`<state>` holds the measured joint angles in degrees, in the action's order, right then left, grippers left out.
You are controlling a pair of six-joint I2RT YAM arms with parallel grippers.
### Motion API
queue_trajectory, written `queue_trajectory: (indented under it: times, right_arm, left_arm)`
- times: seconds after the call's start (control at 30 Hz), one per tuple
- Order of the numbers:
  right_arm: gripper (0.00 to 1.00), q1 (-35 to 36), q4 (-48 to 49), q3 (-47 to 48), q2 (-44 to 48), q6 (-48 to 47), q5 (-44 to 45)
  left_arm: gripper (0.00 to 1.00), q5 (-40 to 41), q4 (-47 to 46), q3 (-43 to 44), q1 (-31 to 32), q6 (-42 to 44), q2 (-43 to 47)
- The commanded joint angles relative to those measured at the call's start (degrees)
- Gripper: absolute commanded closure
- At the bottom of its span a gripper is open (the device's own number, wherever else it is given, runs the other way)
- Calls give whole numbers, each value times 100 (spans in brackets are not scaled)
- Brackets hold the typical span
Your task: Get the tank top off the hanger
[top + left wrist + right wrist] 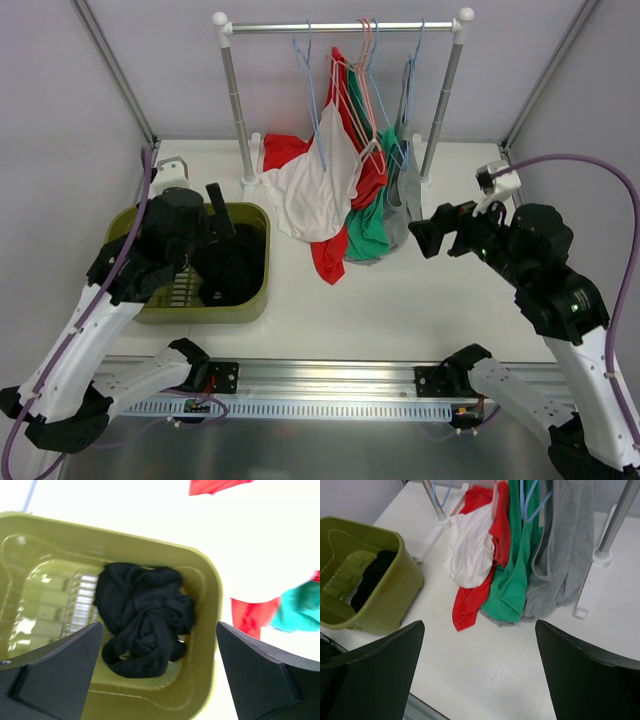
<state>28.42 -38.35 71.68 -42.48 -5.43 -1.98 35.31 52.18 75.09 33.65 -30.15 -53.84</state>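
A white tabletop (pixel 400 300) carried a metal clothes rack (pixel 340 27) at its far side and an olive-green bin (pixel 215 312) at the left. Four tank tops hung bunched together from the rack's rail, their hems drooping onto the tabletop: a white top (pixel 315 190) at the left, a red top (pixel 330 262) partly behind and below it, then a green top (pixel 368 235), and a grey top (pixel 400 205) nearest the right post. Each remained on its wire hanger; a blue hanger (pixel 308 75) and a pink hanger (pixel 370 70) showed above the cloth.

A black garment (pixel 145 620) lay crumpled on the floor of the bin, apart from the rack; whether it was also a tank top could not be told from its heap.

The left pincer (pixel 159 625) hovered directly over the bin, its jaws spread wide with the black garment below and between them, gripping nothing. The right pincer (pixel 480 622) was likewise spread fully and empty, held above the tabletop to the right of the rack and aimed toward the hanging tops without touching them.
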Motion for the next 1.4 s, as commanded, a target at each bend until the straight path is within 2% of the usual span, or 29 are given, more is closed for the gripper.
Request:
queue_trajectory:
  times: [0.0,0.03,0.13,0.17,0.23,0.4,0.6,0.67,0.87,1.37]
  right_arm:
    - [0,5,477,706,-742,-133,-145]
    - [0,-4,469,994,-944,-186,-58]
    - [6,-4,477,1670,-1823,-361,154]
    - [13,-4,469,1857,-2052,-449,136]
    - [18,-4,460,2461,-2737,-678,40]
    - [45,-4,416,3720,-4029,-907,-92]
    - [57,-4,416,4863,-5208,-1153,101]
    - [64,5,407,5092,-5532,-1223,145]
    - [67,-12,416,5602,-5982,-1232,363]
    - [68,-21,425,5559,-6228,-1338,487]
  left_arm:
    - [1,-716,11,261,-34,527,330]
    - [1,-1258,11,234,-34,798,339]
    - [1,-2043,11,7,-34,1369,400]
    - [1,-2028,2,-229,-34,1441,462]
    - [1,-1470,-85,-494,-34,1399,690]
    - [1,-973,-481,-1207,-43,1213,1148]
    - [1,-999,-534,-1611,-43,1100,1333]
    - [1,-1009,-534,-1699,-43,1090,1420]
    - [1,-956,-569,-1761,-43,1108,1509]
    - [1,-1184,-613,-1796,-51,1161,1385]
